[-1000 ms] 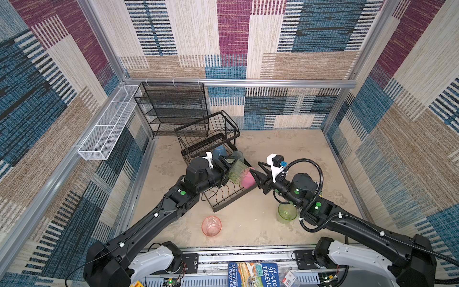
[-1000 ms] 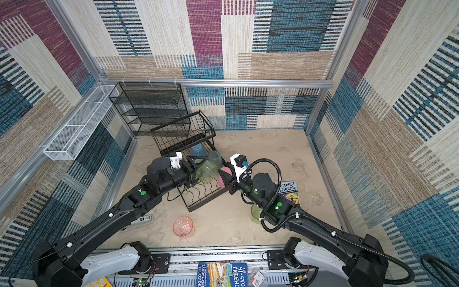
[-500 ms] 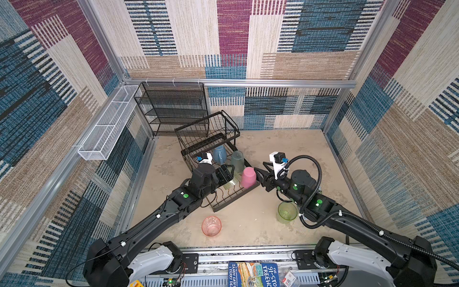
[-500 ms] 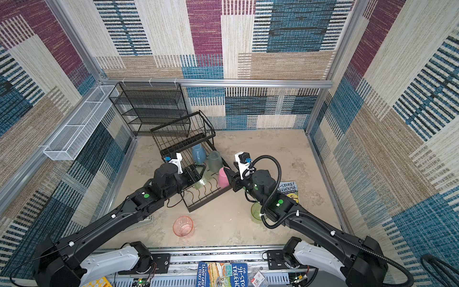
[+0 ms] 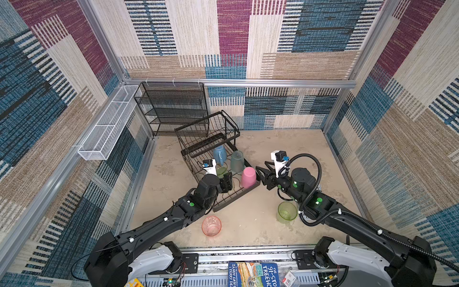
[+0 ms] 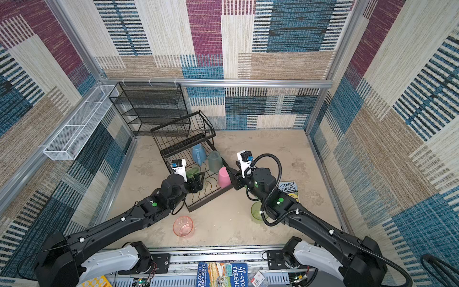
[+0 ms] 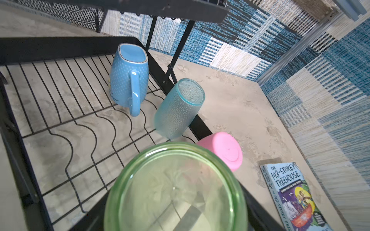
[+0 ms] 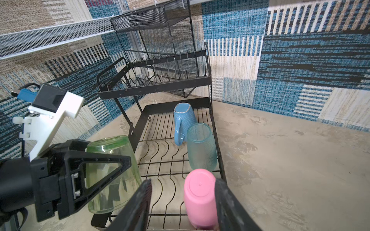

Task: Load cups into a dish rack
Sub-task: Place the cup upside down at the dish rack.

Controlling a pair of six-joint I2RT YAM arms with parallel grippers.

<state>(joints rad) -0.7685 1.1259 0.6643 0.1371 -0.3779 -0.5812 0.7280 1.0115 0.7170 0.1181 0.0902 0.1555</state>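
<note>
Green translucent cup (image 8: 109, 147), upside down and clamped in the left jaws, hovers at the lower tray of the dish rack (image 7: 60, 48); the right jaws stand apart near a racked opaque pink cup (image 8: 200, 192). Beyond the jaws sit a blue mug (image 5: 219, 154) and teal tumbler (image 5: 237, 161). Three look loaded, one in hand; another green cup (image 5: 287, 211) and a clear-pink cup (image 5: 211, 225) wait on the bench (image 5: 248, 231) in front of the rack.

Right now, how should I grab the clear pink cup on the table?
The clear pink cup seems to stand upright, mouth up, with nothing touching it. Pinch its wall at the rim from straight above, straddling it inside and out.
</note>
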